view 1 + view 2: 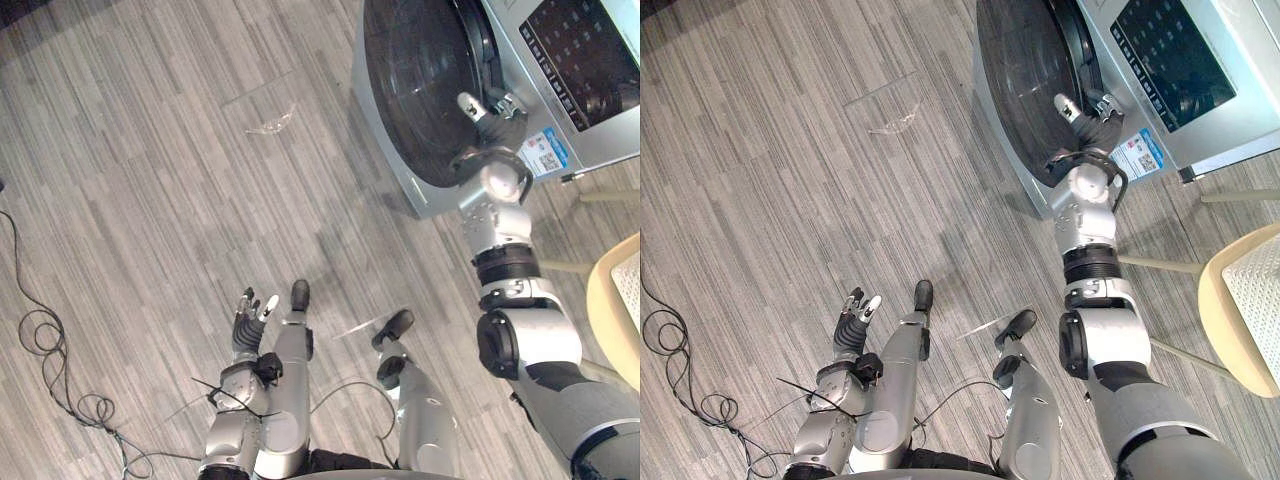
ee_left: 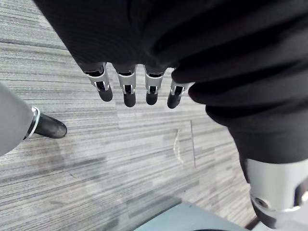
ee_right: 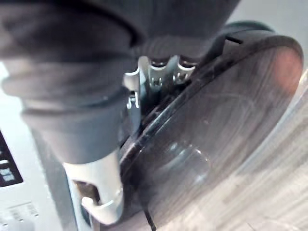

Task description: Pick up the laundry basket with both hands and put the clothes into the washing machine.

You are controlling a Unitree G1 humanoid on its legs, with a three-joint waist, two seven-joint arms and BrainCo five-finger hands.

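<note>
1. The washing machine (image 1: 1180, 60) stands ahead and to the robot's right on the grey plank floor (image 1: 150, 200). Its round dark door (image 1: 415, 80) faces out over the floor.
2. The right robot hand (image 1: 495, 120) is up against the door's rim, on the edge nearest the machine's front. In the right wrist view it reaches into a gap between the rim and the machine's body, so the door looks ajar rather than latched.
3. I judge that the hand is there to work the door, since the drum has to be open before any clothes can go in. This hand is open, but whether it truly has hold of the rim, I cannot tell, because that part lies behind the door.
4. The right arm is stretched almost straight out from the shoulder, with the wrist turned in toward the door.
5. The left robot hand (image 1: 250, 315) hangs low and close to the body, above the floor. Its fingers (image 2: 125, 91) are straight and slightly apart, holding nothing, and it seems to be idle.
6. A beige round-rimmed thing (image 1: 598, 310) with white mesh inside, on thin legs, sits at the robot's right, well apart from both hands. It is a chair, not the laundry basket. Neither hand is on a basket, so the two-handed lift is not yet begun.
</note>
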